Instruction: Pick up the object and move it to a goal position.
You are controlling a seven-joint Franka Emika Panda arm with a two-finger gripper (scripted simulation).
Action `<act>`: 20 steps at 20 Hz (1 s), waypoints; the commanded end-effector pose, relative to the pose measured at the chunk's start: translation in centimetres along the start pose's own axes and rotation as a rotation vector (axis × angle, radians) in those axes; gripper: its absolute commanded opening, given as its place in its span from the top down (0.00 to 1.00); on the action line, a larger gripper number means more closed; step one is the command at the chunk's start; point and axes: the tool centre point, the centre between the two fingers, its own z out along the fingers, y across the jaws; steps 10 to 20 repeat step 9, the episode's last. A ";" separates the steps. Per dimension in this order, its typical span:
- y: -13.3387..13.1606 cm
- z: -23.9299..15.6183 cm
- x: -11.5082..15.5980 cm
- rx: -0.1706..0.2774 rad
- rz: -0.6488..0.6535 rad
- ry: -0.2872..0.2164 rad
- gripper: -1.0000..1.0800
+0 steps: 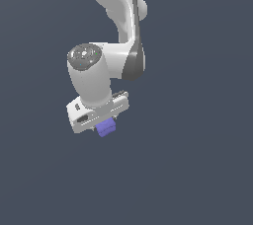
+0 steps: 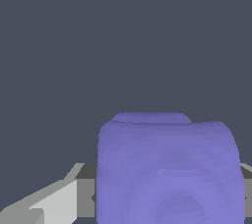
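The object (image 1: 106, 129) is a small violet-blue block sitting just under the white hand in the exterior view. My gripper (image 1: 105, 126) is shut on it, with most of the fingers hidden behind the hand. In the wrist view the object (image 2: 170, 169) fills the near field, and a grey finger (image 2: 84, 188) presses against one of its sides; the other finger only shows as a sliver at the frame's edge. No goal marker shows in either view.
The white arm (image 1: 116, 17) comes down from the top of the exterior view. Around it there is only a plain dark grey-blue background (image 1: 197, 169).
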 end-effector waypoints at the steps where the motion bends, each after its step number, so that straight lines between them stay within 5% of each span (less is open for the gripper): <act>1: 0.3 -0.4 0.5 0.000 0.000 0.000 1.00; 20: 0.7 -0.7 1.2 0.000 0.000 -0.001 1.00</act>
